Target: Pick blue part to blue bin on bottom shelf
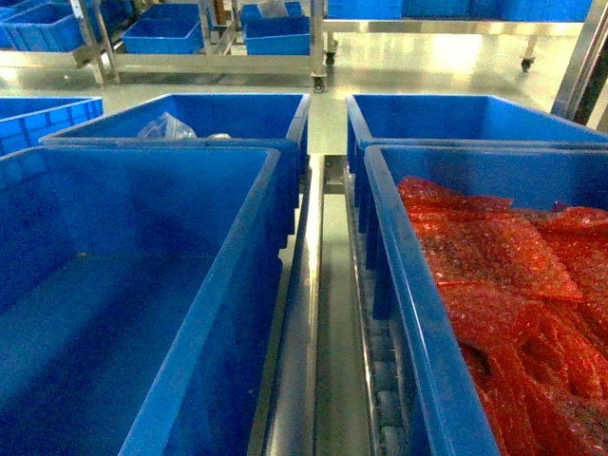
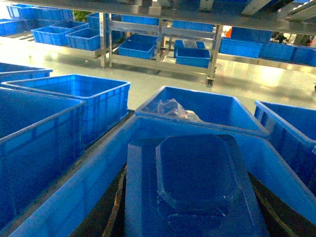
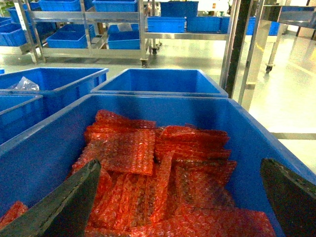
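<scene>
Only the left wrist view shows the blue part [image 2: 197, 182].

The right hand [image 3: 177, 197], with its two dark, wedge-shaped fingers [image 3: 64, 207], stands wide apart, one finger at each lower corner of the right wrist view, nothing between them. Neither arm appears in the head view. The left wrist view does not clearly show the left hand's fingers.
</scene>
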Robot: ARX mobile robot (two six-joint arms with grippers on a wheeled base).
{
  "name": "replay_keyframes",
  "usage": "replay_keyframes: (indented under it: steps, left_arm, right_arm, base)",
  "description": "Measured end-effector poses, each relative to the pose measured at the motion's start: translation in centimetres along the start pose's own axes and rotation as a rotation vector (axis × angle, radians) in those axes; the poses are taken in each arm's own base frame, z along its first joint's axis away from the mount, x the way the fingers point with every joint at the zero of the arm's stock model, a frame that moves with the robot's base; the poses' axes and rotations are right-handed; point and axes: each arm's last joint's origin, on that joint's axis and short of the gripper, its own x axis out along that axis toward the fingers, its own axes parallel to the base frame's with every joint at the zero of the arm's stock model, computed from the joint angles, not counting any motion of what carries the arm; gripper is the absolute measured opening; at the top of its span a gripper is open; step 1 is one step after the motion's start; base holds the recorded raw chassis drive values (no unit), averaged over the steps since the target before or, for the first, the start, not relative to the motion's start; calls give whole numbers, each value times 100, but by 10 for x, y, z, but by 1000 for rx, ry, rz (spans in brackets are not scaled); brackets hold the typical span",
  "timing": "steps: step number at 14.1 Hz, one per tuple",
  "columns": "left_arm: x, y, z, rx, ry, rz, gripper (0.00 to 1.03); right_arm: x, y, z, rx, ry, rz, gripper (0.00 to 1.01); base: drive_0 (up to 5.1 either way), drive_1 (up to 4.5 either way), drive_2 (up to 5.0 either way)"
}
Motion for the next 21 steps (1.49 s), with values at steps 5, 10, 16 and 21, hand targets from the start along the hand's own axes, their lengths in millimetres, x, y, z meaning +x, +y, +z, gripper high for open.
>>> replay_keyframes:
  steps: [5,10,16,21]
  left_arm:
    - [0,0,0,0,0,0,43]
    - [5,-3,0,93,171,-9,43]
    - [109,-50,-18,79,224,-93,51]
    - [88,-37,-4,34,186,-129,97]
  right_arm:
    - [0,0,0,0,0,0,98]
    - [0,0,0,0,0,0,98]
    - [0,0,0,0,-1,0,98]
    - [0,0,0,0,0,0,98]
  base:
    - [0,0,0]
    - [0,0,0]
    - [0,0,0]
    - [0,0,0]
